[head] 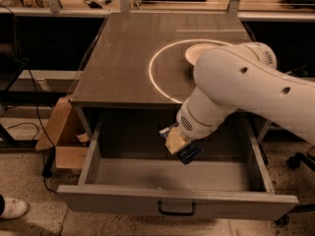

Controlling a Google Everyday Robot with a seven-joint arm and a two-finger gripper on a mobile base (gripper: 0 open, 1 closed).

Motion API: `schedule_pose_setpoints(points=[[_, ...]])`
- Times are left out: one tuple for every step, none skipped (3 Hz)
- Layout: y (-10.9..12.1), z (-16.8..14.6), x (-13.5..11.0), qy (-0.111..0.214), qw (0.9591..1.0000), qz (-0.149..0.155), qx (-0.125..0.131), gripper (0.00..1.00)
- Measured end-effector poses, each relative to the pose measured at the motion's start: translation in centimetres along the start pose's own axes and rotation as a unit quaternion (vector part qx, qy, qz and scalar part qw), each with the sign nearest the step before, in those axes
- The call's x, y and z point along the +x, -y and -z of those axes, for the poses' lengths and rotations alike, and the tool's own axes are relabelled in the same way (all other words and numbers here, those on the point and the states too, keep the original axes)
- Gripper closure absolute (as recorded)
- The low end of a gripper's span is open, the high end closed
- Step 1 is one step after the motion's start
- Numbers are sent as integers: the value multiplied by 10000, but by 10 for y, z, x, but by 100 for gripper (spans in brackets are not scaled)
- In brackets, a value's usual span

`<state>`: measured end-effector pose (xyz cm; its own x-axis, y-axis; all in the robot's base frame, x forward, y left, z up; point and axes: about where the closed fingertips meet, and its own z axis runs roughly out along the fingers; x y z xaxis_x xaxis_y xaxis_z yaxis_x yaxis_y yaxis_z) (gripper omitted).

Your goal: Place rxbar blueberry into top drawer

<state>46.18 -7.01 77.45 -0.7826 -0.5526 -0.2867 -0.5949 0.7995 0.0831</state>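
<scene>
The top drawer (167, 200) is pulled wide open below the grey table top, its dark pull handle at the centre of the front panel. My gripper (178, 144) hangs over the open drawer, just in front of the table edge and right of centre. It is shut on the rxbar blueberry (186, 153), a dark blue bar that sticks out below and beside the fingers, held above the drawer floor. The white arm hides part of the drawer's back.
A white bowl (197, 54) stands on the table top (123, 63) inside a bright light ring, partly hidden by my arm. A cardboard box (61, 136) lies on the floor to the left. A shoe shows at the bottom left.
</scene>
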Motion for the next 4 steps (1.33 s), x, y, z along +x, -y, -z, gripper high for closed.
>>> schedule_pose_setpoints(points=[[1, -19, 6, 23, 9999, -130, -92, 100], [10, -45, 10, 54, 9995, -292, -137, 100], [16, -59, 11, 37, 9992, -358, -144, 100], [23, -78, 13, 32, 9988, -483, -103, 100]])
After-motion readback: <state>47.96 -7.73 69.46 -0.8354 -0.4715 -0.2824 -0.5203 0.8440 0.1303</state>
